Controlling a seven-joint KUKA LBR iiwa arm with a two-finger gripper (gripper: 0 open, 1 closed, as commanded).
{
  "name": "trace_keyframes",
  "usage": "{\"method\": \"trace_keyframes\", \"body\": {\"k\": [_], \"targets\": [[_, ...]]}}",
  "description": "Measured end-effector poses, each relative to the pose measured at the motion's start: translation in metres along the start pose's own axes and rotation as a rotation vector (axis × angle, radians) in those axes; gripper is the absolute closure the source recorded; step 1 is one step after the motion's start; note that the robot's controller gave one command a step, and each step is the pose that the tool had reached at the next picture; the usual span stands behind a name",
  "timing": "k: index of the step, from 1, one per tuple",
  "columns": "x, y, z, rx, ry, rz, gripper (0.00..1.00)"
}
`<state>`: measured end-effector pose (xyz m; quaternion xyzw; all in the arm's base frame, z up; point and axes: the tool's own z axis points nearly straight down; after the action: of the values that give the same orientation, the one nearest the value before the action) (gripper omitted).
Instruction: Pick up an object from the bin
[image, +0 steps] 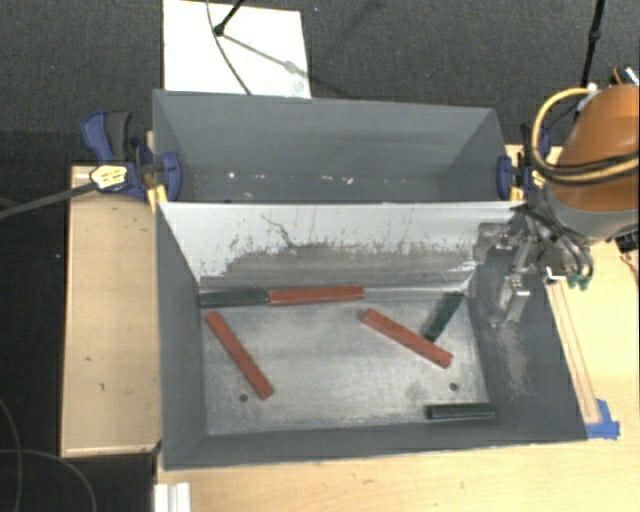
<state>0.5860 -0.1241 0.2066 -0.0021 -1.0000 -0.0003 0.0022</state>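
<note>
Over the right-hand slope of the bin (330, 150) hangs my pincer (512, 300). I cannot tell how wide it stands, and I see nothing held in it. Nearest, just to its left on the bin floor, lies a short dark green stick (441, 318). Its long axis slants from upper right to lower left, its lower end meeting a red stick (405, 338). Another green stick (460, 411) lies by the front wall. I can read no writing anywhere.

A robotics lab: a robot arm (598, 150) beside a grey metal bin (330, 140), cables (50, 197) trailing across dark carpet (60, 80).
</note>
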Motion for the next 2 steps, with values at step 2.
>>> {"method": "trace_keyframes", "body": {"k": [2], "targets": [[0.001,0.046,0.135,-0.002,-0.012,-0.222,0.00]]}}
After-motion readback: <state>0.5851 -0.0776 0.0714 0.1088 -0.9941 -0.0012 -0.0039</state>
